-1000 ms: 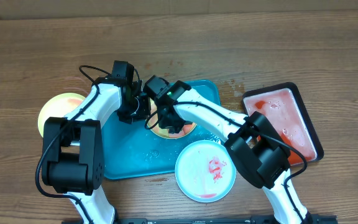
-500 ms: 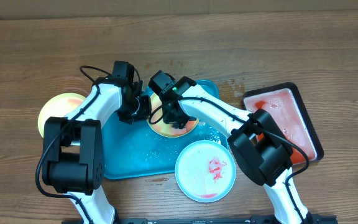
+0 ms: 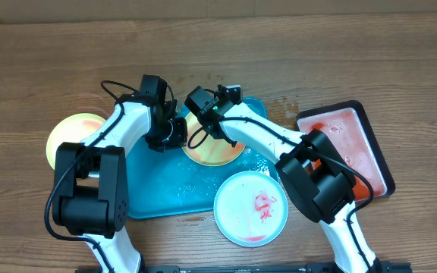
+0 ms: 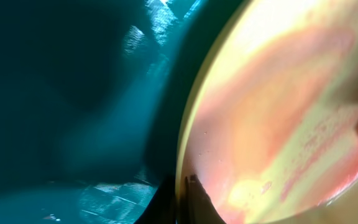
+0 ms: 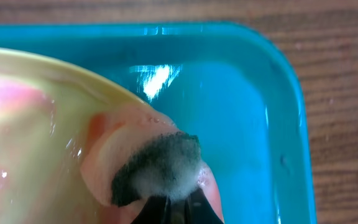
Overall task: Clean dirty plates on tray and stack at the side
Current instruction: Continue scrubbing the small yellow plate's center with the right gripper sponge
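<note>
A yellow-green plate (image 3: 214, 149), smeared pink-red, lies on the turquoise tray (image 3: 154, 182). My left gripper (image 3: 173, 131) is shut on its left rim; the left wrist view shows the rim (image 4: 188, 155) pinched between the jaws (image 4: 182, 196). My right gripper (image 3: 208, 115) is shut on a sponge (image 5: 157, 167) with a dark scouring face and pink foam, at the plate's far edge (image 5: 30, 124). A pale blue-white plate (image 3: 250, 207) with a red smear sits at the tray's front right corner. Another yellow-green plate (image 3: 73, 135) lies on the table to the left.
A black tray of red liquid (image 3: 347, 148) stands at the right, close to the right arm. The turquoise tray floor (image 5: 241, 112) is wet. Bare wooden table (image 3: 317, 53) lies behind the tray.
My right gripper has moved with the sponge from the middle of the plate to its far edge, uncovering more of the plate. The left gripper has kept its hold.
</note>
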`<act>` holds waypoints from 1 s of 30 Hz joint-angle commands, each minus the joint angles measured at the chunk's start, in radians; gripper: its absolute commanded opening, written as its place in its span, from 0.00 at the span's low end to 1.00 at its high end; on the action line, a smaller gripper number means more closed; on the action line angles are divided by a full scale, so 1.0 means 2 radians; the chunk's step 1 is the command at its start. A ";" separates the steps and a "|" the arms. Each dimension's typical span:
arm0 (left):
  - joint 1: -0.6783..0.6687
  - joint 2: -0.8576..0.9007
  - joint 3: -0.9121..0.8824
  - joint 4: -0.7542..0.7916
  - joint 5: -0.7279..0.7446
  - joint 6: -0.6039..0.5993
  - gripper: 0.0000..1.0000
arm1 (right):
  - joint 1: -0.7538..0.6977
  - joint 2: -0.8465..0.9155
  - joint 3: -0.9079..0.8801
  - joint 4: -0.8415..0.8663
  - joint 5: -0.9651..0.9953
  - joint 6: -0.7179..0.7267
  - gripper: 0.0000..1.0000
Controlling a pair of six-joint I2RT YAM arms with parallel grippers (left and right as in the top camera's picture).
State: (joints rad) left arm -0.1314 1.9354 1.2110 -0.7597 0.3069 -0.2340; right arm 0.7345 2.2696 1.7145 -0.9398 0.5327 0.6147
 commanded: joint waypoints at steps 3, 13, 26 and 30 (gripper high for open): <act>0.004 0.011 -0.006 -0.016 -0.027 0.013 0.04 | -0.016 0.023 -0.012 0.044 0.053 -0.058 0.04; 0.004 0.011 -0.006 -0.016 -0.027 0.010 0.05 | -0.001 0.023 -0.012 0.042 -0.106 -0.085 0.04; 0.004 0.011 -0.006 -0.016 -0.025 0.008 0.04 | -0.013 0.023 -0.012 0.020 -0.493 -0.146 0.04; 0.004 0.011 -0.006 -0.016 -0.025 0.008 0.04 | -0.013 0.023 -0.012 0.024 -0.503 -0.147 0.04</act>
State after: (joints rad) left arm -0.1169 1.9354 1.2114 -0.7940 0.2680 -0.2333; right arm 0.6701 2.2551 1.7248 -0.8909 -0.2375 0.3595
